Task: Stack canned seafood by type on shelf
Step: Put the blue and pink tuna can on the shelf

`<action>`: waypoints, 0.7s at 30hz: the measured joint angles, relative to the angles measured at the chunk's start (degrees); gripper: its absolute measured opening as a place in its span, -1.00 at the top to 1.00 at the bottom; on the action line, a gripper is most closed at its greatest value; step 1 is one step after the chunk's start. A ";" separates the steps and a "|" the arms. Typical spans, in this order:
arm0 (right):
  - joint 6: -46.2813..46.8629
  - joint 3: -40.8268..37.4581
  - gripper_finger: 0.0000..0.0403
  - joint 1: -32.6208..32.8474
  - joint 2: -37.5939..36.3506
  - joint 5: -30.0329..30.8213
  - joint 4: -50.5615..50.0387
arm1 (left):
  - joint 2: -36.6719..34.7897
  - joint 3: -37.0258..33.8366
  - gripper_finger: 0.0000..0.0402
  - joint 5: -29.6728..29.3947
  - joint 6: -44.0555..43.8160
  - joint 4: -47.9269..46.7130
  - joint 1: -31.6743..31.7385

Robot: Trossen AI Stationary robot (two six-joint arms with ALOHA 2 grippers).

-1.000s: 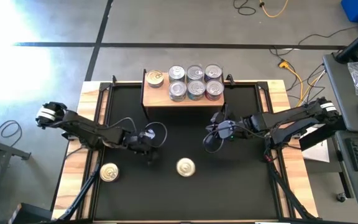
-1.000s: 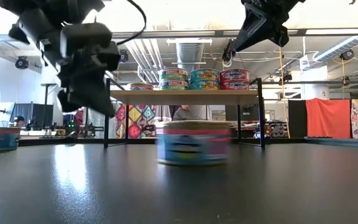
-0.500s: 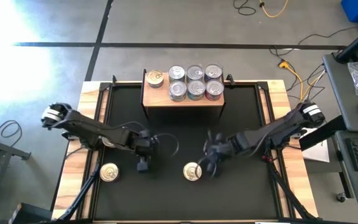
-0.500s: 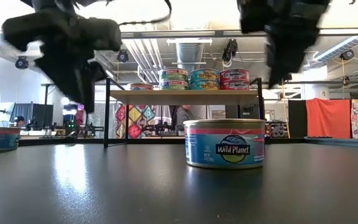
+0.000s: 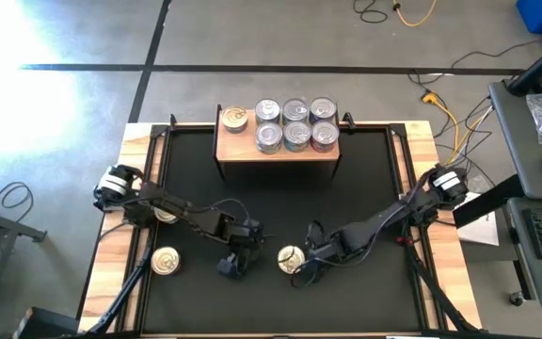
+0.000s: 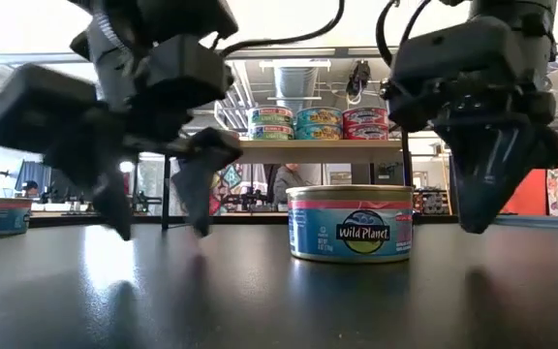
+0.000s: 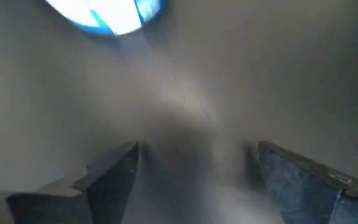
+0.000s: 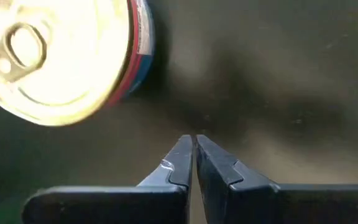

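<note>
Seven cans are set on the shelf; three are left on the desk. The Wild Planet can is flanked by the left claw, spread wide and empty, and the right claw, pinched closed on nothing.

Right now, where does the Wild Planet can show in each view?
High view: Wild Planet can low centre, between both grippers.
Low view: centre, on the table, label facing the camera.
Left wrist view: cannot tell; only a blurred bright shape.
Right wrist view: upper left, lid up.
Shared landmark: the shut right gripper beside it.
</note>
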 joint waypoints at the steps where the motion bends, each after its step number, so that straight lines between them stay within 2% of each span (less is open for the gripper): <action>1: 0.27 0.50 0.94 0.03 0.27 -0.02 0.09 | 0.14 0.18 -0.58 -0.03 0.70 1.17 0.25; 5: 0.73 2.19 0.94 0.11 0.44 -0.37 0.24 | 1.99 0.15 -0.68 -3.64 0.08 9.24 0.46; 13: 0.11 4.07 0.94 0.11 0.33 0.54 1.69 | 9.12 2.42 -0.89 -4.51 -7.25 17.31 -2.44; 21: 0.79 3.99 0.94 0.33 0.31 1.34 1.53 | 12.45 2.27 -0.95 -8.30 -8.85 26.15 -3.69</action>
